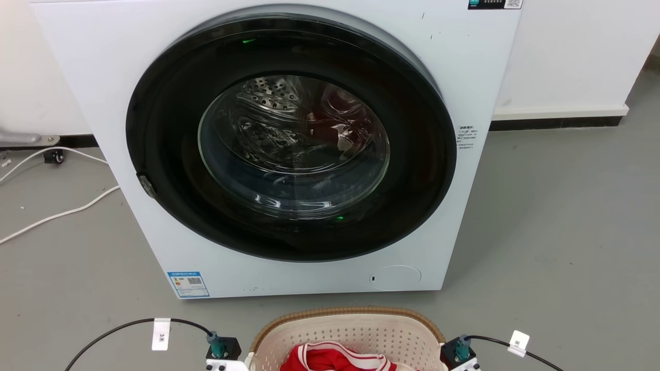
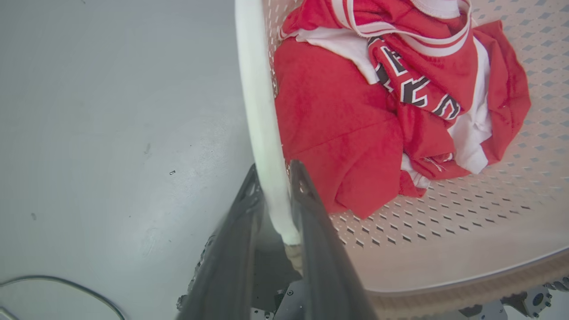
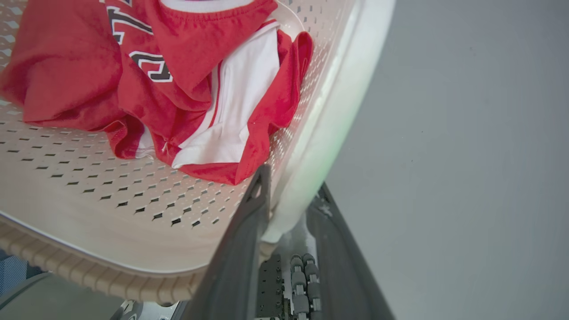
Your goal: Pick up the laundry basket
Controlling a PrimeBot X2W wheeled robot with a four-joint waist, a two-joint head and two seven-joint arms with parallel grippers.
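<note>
Fingers of the left gripper pinch one white side handle of the laundry basket; the right gripper clamps the other. A red jersey lies inside. Just beyond, on the grey floor, stands a washer.

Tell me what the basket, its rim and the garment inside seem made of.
The laundry basket: likely matte cream plastic, moulded with regular perforations. Its rim: brown weave pattern, wicker or moulded imitation, unclear. The red garment: soft fabric, creased, with printed lettering.
</note>
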